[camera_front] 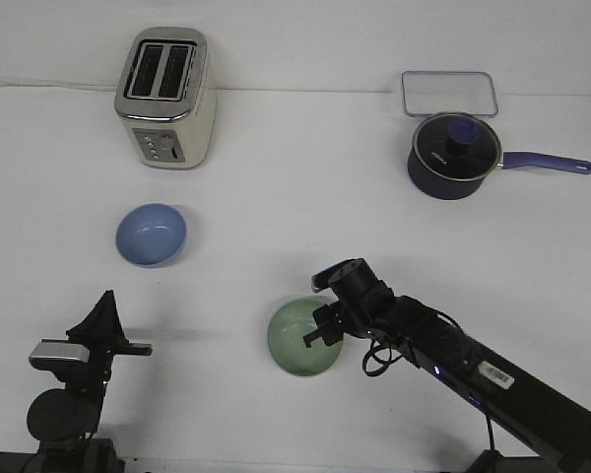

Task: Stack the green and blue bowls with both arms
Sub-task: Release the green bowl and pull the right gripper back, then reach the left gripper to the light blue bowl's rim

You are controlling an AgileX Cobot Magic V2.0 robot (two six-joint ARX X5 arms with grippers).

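Note:
The pale green bowl [295,343] sits upright on the white table near the front centre. The light blue bowl [151,235] sits upright to its far left, apart from it. My right gripper [321,330] reaches in from the front right and hangs at the green bowl's right rim. Its fingers are dark against the arm, and I cannot tell whether they grip the rim. My left gripper [105,304] is at the front left, well in front of the blue bowl. Its fingers come together in a point and hold nothing.
A cream toaster [165,99] stands at the back left. A dark navy saucepan [453,153] with a glass lid and a long handle stands at the back right. A clear rectangular tray [450,94] lies behind it. White tabletop [305,217] lies between the bowls.

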